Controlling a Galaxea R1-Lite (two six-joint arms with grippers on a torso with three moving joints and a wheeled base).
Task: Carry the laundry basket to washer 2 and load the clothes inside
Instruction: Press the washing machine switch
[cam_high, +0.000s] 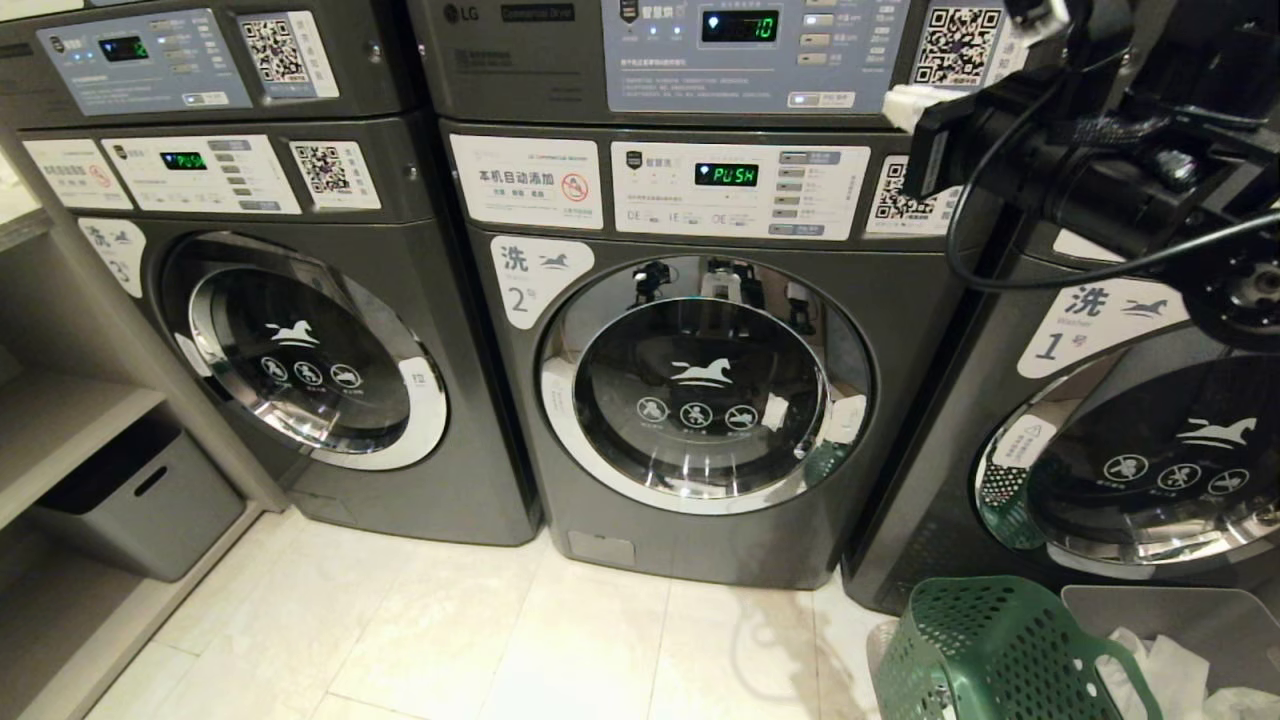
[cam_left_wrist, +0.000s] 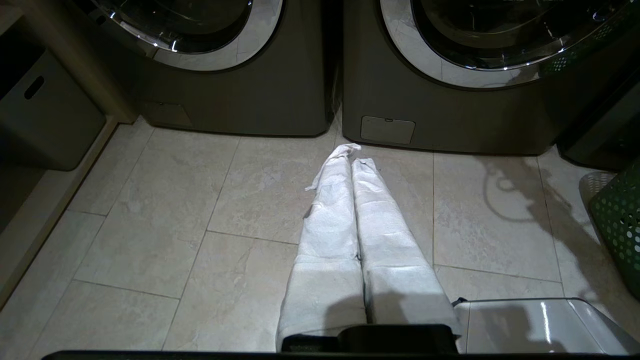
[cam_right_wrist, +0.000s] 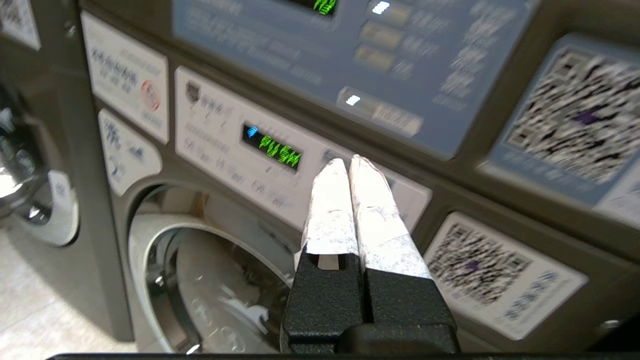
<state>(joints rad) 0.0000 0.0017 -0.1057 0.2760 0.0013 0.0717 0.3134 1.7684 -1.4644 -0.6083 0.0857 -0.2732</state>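
in the head view, washer 2 (cam_high: 700, 380) is seen in the middle with its round door shut; the laundry basket (cam_high: 985, 650) is set down on the floor low at the right, in front of the washer marked 1 (cam_high: 1130, 450) — no clothes can be seen in it; in the left wrist view, the left gripper (cam_left_wrist: 350, 155) is held low over the floor tiles (cam_left_wrist: 165, 200), fingers pressed together, nothing in them; in the right wrist view, the right gripper (cam_right_wrist: 347, 165) is raised by the control panel (cam_right_wrist: 280, 155) — fingers together and empty; the door is not yet opened, and the loading is all left to do.
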